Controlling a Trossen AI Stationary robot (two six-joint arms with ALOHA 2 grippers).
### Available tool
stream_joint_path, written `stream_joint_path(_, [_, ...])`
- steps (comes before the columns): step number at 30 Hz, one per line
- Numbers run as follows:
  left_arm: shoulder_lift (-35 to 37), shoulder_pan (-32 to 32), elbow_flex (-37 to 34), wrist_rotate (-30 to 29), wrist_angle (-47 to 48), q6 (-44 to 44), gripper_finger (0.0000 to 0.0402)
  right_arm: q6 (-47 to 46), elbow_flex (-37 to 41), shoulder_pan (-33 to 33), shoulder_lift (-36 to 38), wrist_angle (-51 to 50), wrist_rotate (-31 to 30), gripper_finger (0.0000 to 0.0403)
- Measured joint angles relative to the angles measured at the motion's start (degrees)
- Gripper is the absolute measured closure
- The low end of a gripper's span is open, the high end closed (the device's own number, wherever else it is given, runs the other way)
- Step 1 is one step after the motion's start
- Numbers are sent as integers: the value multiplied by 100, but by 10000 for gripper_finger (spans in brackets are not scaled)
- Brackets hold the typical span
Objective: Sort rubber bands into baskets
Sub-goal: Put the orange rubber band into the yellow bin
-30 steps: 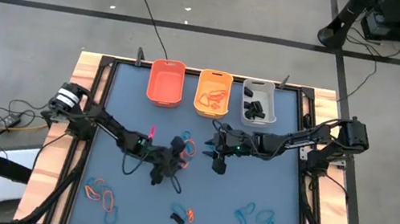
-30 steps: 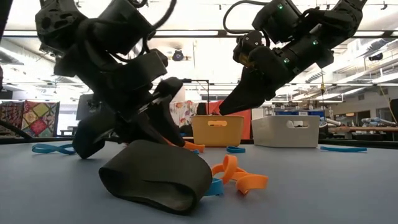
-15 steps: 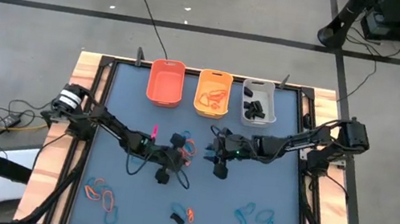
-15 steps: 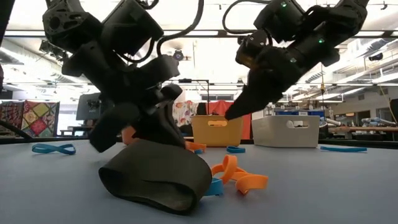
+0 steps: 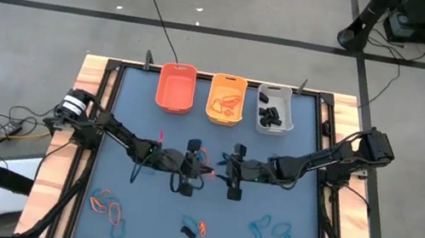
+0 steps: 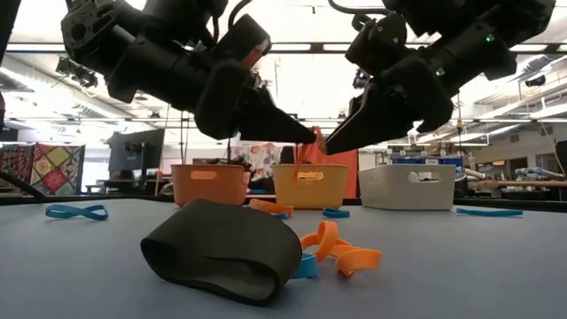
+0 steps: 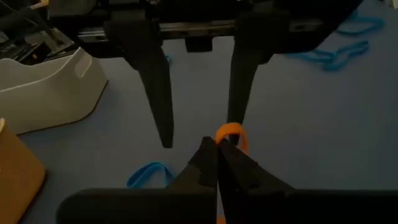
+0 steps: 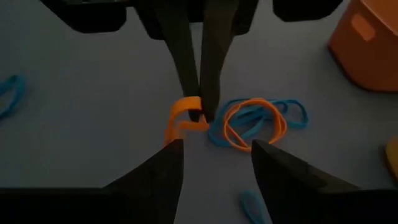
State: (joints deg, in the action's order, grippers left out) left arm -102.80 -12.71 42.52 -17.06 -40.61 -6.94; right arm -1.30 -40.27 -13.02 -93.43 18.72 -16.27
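1. My left gripper (image 7: 216,163) is pinched shut on an orange rubber band (image 7: 231,133), lifted off the table (image 5: 267,206) near its middle.
2. My right gripper (image 8: 214,155) faces it with fingers spread, holding nothing.
3. Under them I see an orange loop (image 8: 249,124) lying on blue bands (image 8: 283,115).
4. At the far edge stand the orange basket (image 5: 175,88), yellow basket (image 5: 227,99) and white basket (image 5: 275,109).
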Motion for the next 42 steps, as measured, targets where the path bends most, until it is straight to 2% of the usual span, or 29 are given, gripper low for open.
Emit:
stream_joint_path(6, [3, 12, 0, -277, -99, 265, 398, -40, 0, 0, 0, 365, 383, 221])
stream_joint_path(18, [7, 90, 0, -478, -131, 426, 397, -762, 0, 7, 0, 339, 322, 273])
stream_joint_path(22, [13, 116, 2, -780, -158, 428, 397, -1328, 0, 56, -2, 4, 667, 267])
stream_joint_path(26, [15, 103, 2, -938, -137, 427, 397, -1434, 2, 157, -2, -215, 1029, 246])
stream_joint_path(29, [15, 105, 2, -935, -160, 418, 397, -1437, 2, 184, -2, -188, 811, 230])
stream_joint_path(33, [15, 107, 2, -935, -159, 420, 396, -1445, 2, 247, -2, -205, 144, 213])
stream_joint_path(38, [15, 103, 2, -929, -159, 420, 396, -1281, 2, 296, -2, -21, 169, 206])
stream_joint_path(42, [15, 106, 2, -930, -199, 345, 396, -1135, 2, 335, -2, 155, 203, 218])
